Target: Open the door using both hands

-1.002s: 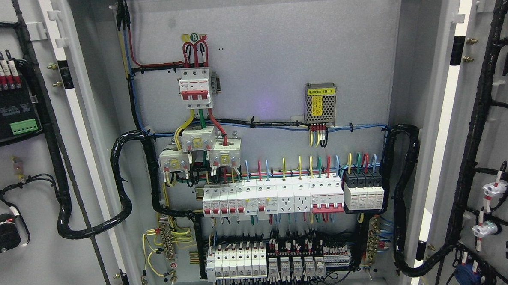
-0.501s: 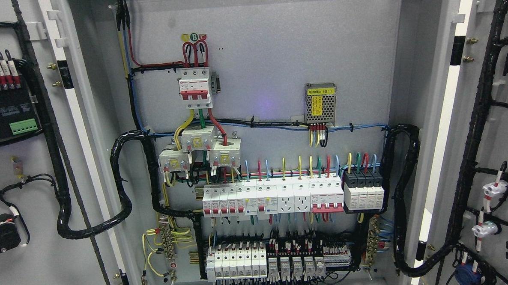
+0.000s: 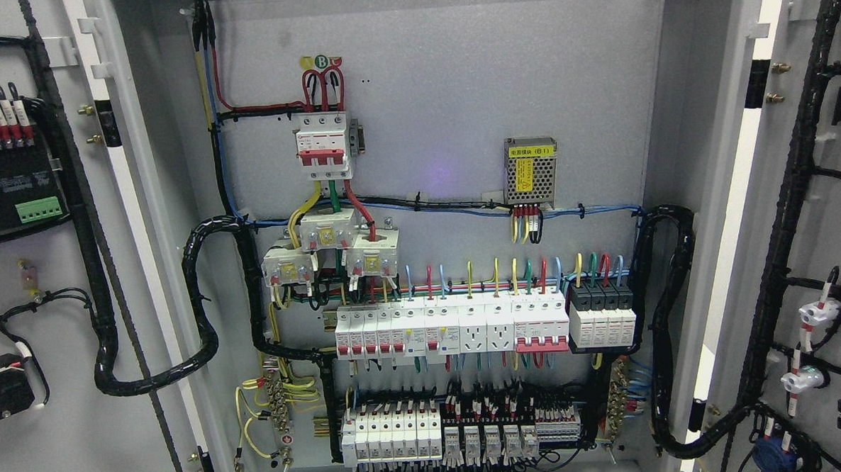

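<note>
Neither hand shows in the head view, so their state can't be told. Nearest, the grey metal left door leaf (image 3: 60, 436) and right door leaf (image 3: 825, 232) stand swung wide; behind, the white breaker row (image 3: 453, 327) lies exposed. Opening looks finished.

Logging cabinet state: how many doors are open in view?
2. The grey left door is swung open at the picture's left, black wiring harness on its inner face. The grey right door is swung open at the right, likewise wired. No robot hand shows.
</note>
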You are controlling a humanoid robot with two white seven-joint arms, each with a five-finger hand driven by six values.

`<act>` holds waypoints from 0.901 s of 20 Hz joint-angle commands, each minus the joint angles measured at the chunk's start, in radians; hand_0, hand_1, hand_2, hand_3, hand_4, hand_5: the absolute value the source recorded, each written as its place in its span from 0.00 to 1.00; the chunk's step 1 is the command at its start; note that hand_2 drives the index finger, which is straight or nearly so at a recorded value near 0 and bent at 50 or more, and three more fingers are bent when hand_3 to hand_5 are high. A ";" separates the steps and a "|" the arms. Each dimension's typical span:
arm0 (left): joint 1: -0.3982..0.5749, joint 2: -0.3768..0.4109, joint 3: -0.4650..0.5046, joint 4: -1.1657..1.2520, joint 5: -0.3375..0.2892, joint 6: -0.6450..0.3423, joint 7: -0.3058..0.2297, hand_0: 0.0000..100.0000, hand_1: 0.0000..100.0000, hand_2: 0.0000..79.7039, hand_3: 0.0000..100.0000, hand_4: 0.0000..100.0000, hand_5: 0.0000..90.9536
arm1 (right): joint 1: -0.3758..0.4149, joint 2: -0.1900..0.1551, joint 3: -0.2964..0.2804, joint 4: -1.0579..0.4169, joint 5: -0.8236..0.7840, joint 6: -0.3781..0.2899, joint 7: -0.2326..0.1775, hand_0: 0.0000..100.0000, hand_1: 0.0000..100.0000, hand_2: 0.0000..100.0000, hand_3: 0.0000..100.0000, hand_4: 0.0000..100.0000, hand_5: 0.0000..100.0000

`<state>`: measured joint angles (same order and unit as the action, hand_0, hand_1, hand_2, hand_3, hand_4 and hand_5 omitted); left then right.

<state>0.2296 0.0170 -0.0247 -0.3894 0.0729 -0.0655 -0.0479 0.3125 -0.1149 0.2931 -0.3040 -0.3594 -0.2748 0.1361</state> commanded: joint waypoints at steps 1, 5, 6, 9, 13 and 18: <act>-0.010 -0.046 0.106 0.221 -0.110 0.001 0.000 0.00 0.00 0.00 0.00 0.03 0.00 | -0.062 0.089 -0.014 0.121 0.079 0.116 -0.058 0.00 0.00 0.00 0.00 0.00 0.00; -0.010 -0.048 0.107 0.248 -0.130 0.001 -0.001 0.00 0.00 0.00 0.00 0.03 0.00 | -0.093 0.118 -0.015 0.131 0.137 0.215 -0.062 0.00 0.00 0.00 0.00 0.00 0.00; -0.010 -0.048 0.114 0.251 -0.140 0.001 -0.004 0.00 0.00 0.00 0.00 0.03 0.00 | -0.102 0.123 -0.018 0.138 0.154 0.226 -0.063 0.00 0.00 0.00 0.00 0.00 0.00; -0.010 -0.048 0.132 0.259 -0.166 0.003 -0.018 0.00 0.00 0.00 0.00 0.03 0.00 | -0.142 0.150 -0.019 0.183 0.163 0.252 -0.066 0.00 0.00 0.00 0.00 0.00 0.00; -0.010 -0.049 0.153 0.265 -0.168 0.007 -0.043 0.00 0.00 0.00 0.00 0.03 0.00 | -0.174 0.162 -0.017 0.217 0.163 0.301 -0.069 0.00 0.00 0.00 0.00 0.00 0.00; -0.010 -0.049 0.181 0.291 -0.219 0.009 -0.046 0.00 0.00 0.00 0.00 0.03 0.00 | -0.193 0.162 -0.019 0.233 0.163 0.318 -0.070 0.00 0.00 0.00 0.00 0.00 0.00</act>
<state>0.2198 0.0034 0.0914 -0.1764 -0.1011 -0.0594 -0.0897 0.1545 0.0030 0.2793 -0.1499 -0.2067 0.0336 0.0668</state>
